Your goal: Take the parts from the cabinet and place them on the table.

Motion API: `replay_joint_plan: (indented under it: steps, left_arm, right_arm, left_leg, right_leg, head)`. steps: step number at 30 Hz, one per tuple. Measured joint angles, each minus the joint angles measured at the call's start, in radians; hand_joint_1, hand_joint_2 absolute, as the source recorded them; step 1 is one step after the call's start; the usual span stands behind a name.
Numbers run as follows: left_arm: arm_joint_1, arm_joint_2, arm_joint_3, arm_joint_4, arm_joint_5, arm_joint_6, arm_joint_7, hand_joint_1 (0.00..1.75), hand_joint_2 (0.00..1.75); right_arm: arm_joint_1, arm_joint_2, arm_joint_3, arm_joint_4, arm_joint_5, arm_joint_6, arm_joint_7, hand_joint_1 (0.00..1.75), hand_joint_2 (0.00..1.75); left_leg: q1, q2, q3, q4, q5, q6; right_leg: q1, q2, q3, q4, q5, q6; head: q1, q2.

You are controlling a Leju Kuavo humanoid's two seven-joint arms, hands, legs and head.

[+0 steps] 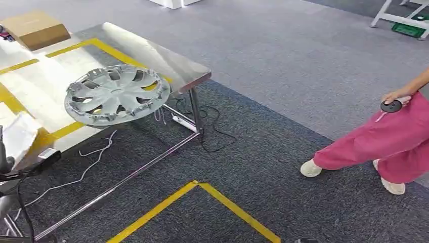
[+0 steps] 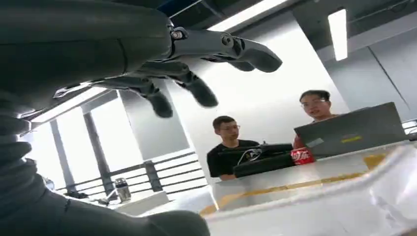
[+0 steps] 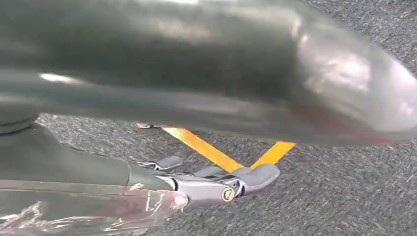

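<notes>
Right hand: hanging over the grey carpet; a broad, blurred grey shape is its own thumb, close to the camera, and whether the fingers are gripping anything I cannot tell. Clear wrap is crinkling along the wrist.
Floor tape: yellow lines are meeting in a corner on the dark carpet at 6 o'clock in the head view.
Left hand: fingers are spreading apart and curving loosely, holding nothing, hovering low beside the surface edge.
Bag: a clear plastic bag is lying at 9 o'clock on the near end of the surface.
Hubcap: the silver part is lying flat on the surface, at 10 o'clock, overhanging the near edge and crossing the yellow tape there.
Surface: shiny steel, marked with yellow tape, standing on thin legs.
Cable: black cord is trailing on the carpet by the leg.
Person: in pink trousers, standing at 3 o'clock, holding a small black disc.
Box: cardboard, sitting at the far end at 11 o'clock.
</notes>
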Motion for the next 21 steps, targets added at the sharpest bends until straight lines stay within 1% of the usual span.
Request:
replay_joint_plan:
  steps: [6, 7, 15, 21]
  left_arm:
    - [0.0, -0.003, 0.015, 0.0, 0.0, 0.001, -0.002, 0.0, 1.75]
    - [0.0, -0.003, 0.016, 0.0, 0.0, 0.001, -0.002, 0.0, 0.0]
    - [0.0, -0.002, 0.012, -0.001, 0.0, 0.014, 0.004, 0.0, 0.0]
    - [0.006, 0.002, -0.008, -0.026, 0.0, 0.021, 0.011, 0.0, 0.0]
  right_arm:
    - [0.0, 0.0, -0.003, 0.004, -0.003, -0.001, 0.0, 0.0, 0.0]
    - [0.0, 0.0, -0.003, 0.005, -0.003, -0.001, 0.0, 0.0, 0.0]
    - [0.0, 0.0, -0.004, 0.007, -0.008, -0.001, -0.003, 0.0, 0.0]
    - [0.002, 0.0, -0.004, 0.003, -0.026, -0.004, 0.0, 0.0, 0.0]
  left_leg:
    - [0.0, 0.0, 0.0, 0.0, 0.0, 0.0]
    - [0.0, 0.0, 0.0, 0.0, 0.0, 0.0]
    - [0.0, 0.0, 0.0, 0.0, 0.0, 0.0]
    - [0.0, 0.0, 0.0, 0.0, 0.0, 0.0]
  right_leg:
    - [0.0, 0.0, 0.0, 0.0, 0.0, 0.0]
    - [0.0, 0.0, 0.0, 0.0, 0.0, 0.0]
    - [0.0, 0.0, 0.0, 0.0, 0.0, 0.0]
    - [0.0, 0.0, 0.0, 0.0, 0.0, 0.0]
  head:
    - [0.0, 0.0]
    - [0.0, 0.0]
    - [0.0, 0.0]
    - [0.0, 0.0]
